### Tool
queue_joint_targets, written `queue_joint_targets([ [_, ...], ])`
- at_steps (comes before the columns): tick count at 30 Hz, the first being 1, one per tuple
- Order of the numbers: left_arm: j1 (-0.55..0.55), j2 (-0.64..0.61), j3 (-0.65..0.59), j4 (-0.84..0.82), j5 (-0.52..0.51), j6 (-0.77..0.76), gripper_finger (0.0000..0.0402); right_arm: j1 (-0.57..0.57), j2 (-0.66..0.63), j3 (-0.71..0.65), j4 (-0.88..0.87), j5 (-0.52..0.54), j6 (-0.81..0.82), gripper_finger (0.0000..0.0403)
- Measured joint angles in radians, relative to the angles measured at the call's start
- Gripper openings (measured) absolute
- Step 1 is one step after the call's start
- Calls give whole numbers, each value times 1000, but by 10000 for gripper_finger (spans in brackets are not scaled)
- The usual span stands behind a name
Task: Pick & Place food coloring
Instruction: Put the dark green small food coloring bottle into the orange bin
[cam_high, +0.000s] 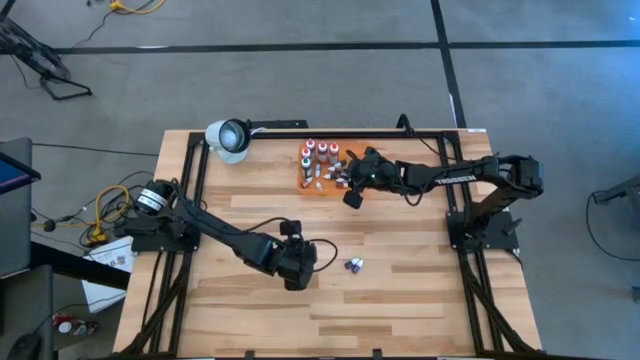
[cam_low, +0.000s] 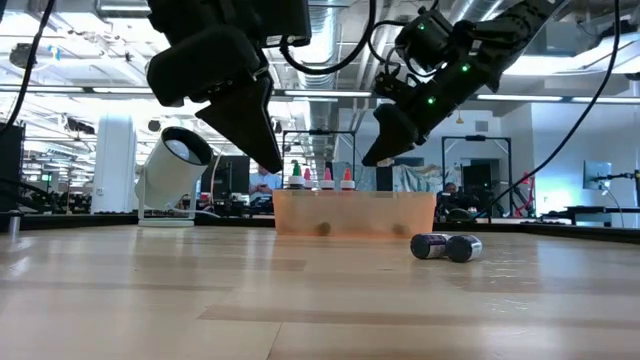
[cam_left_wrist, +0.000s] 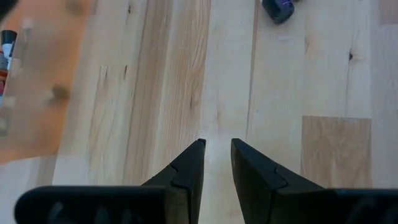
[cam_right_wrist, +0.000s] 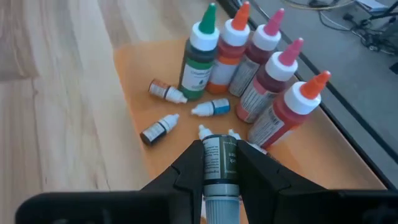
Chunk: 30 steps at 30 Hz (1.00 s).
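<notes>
Food coloring bottles (cam_high: 318, 160) crowd an orange tray (cam_high: 322, 186) near the far edge of the table (cam_high: 420, 300) in the high view, with the right gripper (cam_high: 352, 192) reaching over the tray's near corner. Two tiny dark droppers (cam_high: 353, 265) lie together on the bare wood nearer the middle, probably where picked bottles are being set down. The left gripper (cam_high: 296, 272) hangs just beside them, and a white lamp (cam_high: 228, 138) sits at the far left corner.

From table height, the two droppers (cam_low: 446, 246) lie on their sides, touching, in front of the tray (cam_low: 355, 213); both arms hang clear above the surface.

The left wrist view shows its fingers (cam_left_wrist: 189, 169) slightly parted with nothing between them, pointing at plain wood, a dropper (cam_left_wrist: 278, 7) well ahead; this arm seems to wait out of the way.

The right wrist view shows its fingers (cam_right_wrist: 186, 171) closed against a small dark dropper (cam_right_wrist: 219, 167), held lengthwise with its pale cap toward the camera. Beyond stand tall green, orange, pink and red bottles (cam_right_wrist: 249, 62) upright, with several small droppers (cam_right_wrist: 177, 112) lying scattered in the tray (cam_right_wrist: 134, 62). The grip looks secure enough to carry.
</notes>
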Motion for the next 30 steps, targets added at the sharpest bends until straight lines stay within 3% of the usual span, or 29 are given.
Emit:
queue_joint_targets([
  [19, 0, 0, 0, 1, -26, 9, 75, -2, 0, 0, 23, 2, 19, 72],
  [30, 0, 0, 0, 0, -27, 12, 75, -61, 161, 0, 127, 1, 11, 72],
])
